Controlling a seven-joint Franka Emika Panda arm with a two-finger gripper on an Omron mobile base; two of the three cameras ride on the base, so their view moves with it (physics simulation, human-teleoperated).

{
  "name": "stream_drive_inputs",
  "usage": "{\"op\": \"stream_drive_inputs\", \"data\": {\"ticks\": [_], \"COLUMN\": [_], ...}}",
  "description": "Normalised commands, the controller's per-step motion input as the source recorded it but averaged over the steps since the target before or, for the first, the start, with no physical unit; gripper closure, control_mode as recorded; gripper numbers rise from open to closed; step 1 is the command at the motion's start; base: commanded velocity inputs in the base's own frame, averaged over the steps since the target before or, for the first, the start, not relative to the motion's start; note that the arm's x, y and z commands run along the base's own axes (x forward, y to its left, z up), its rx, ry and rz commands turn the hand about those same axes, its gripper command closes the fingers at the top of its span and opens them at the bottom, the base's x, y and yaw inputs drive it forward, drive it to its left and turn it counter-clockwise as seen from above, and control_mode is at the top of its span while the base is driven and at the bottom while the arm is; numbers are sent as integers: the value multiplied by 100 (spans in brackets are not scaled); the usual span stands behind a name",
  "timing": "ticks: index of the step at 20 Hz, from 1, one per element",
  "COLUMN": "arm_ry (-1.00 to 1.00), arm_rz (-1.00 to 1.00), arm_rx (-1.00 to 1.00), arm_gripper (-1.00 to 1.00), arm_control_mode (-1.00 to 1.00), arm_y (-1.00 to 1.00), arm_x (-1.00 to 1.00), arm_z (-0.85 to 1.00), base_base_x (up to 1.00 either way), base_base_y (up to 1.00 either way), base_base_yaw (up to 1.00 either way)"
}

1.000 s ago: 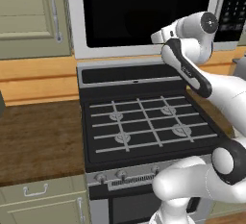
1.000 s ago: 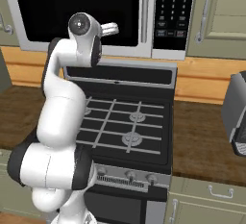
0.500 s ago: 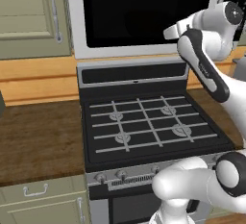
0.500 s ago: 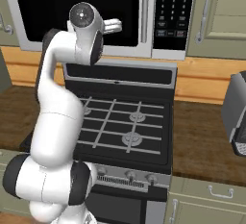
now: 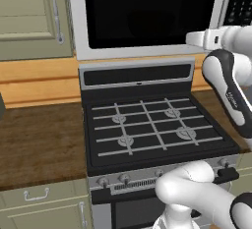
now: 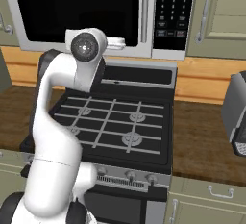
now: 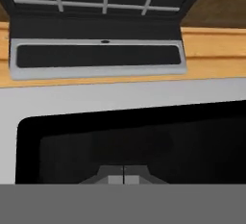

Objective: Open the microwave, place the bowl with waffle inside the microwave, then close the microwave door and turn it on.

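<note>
Microwave [image 6: 96, 11] sits above the stove [image 5: 152, 129], door [image 5: 147, 12] closed, black window facing out, silver handle [image 6: 144, 9] at its right edge, keypad [image 6: 174, 9] beside that. Gripper [image 7: 123, 180] jaws fully closed, tips pressed together, holding nothing. In hand view the tips sit right in front of the door's black glass, near its lower silver frame; contact can't be told. In right base view the hand pokes out level with the door's bottom edge, left of the handle. Bowl not seen. Black gas stove with grey grates below, wooden counter [image 5: 39, 144] either side, beige cabinets [image 5: 29, 16] around.
</note>
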Motion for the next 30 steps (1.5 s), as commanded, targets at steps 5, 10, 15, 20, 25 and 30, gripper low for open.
{"op": "stream_drive_inputs", "data": {"ticks": [5, 10, 15, 20, 25, 30], "arm_ry": [2, 1, 7, 0, 1, 0], "arm_rz": [-3, -21, -2, 0, 0, -2], "arm_rx": [60, 74, 33, 1, 10, 15], "arm_gripper": [100, 100, 100, 100, 100, 100], "arm_control_mode": [-100, -100, -100, -100, -100, -100], "arm_y": [-61, -83, -44, -6, -49, -44], "arm_x": [-4, -56, -7, 0, 25, 47], "arm_z": [11, 0, 1, 0, 0, 0], "base_base_x": [0, 0, 0, 0, 0, 0], "base_base_y": [0, 0, 0, 0, 0, 0], "base_base_yaw": [0, 0, 0, 0, 0, 0]}}
